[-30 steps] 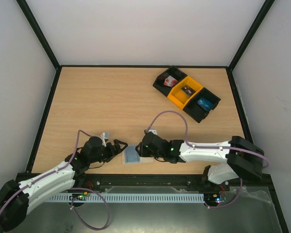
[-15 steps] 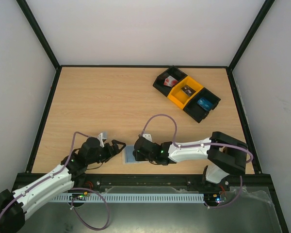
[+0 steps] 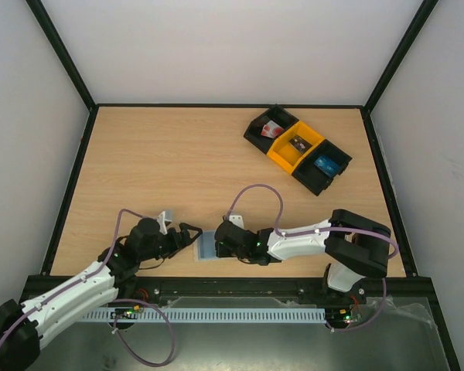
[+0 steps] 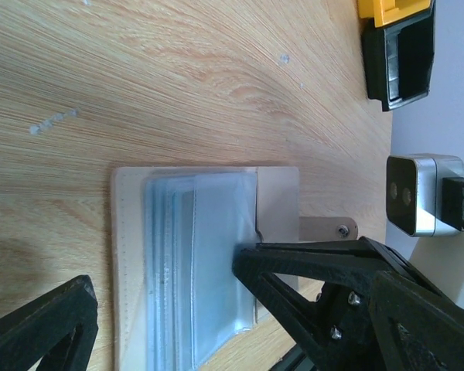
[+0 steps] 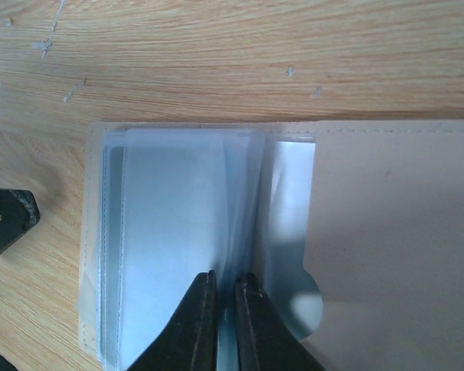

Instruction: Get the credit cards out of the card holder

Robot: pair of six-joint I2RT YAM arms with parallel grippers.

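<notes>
The card holder (image 3: pixel 208 246) lies open near the table's front edge, with pale blue translucent pockets (image 5: pixel 170 216) and a cream cover flap (image 5: pixel 394 232). My right gripper (image 5: pixel 224 280) reaches in from the right (image 3: pixel 220 241). It is shut on the holder's pale translucent pocket sheets. My left gripper (image 4: pixel 161 272) is open at the holder's left side (image 3: pixel 189 234). One finger (image 4: pixel 309 278) lies over the holder's pocket edge (image 4: pixel 209 247) and the other is off to its side. Another blue card (image 3: pixel 324 164) lies in the far black bin.
A row of three bins stands at the back right: a black bin (image 3: pixel 267 130) with a red-and-white item, a yellow bin (image 3: pixel 295 147) with a small dark item, and a black bin (image 3: pixel 329 171). The holder lies close to the table's front rail (image 3: pixel 232 282).
My right gripper has come down onto the holder and its arm has folded in. My left gripper has barely moved. The holder has barely moved.
</notes>
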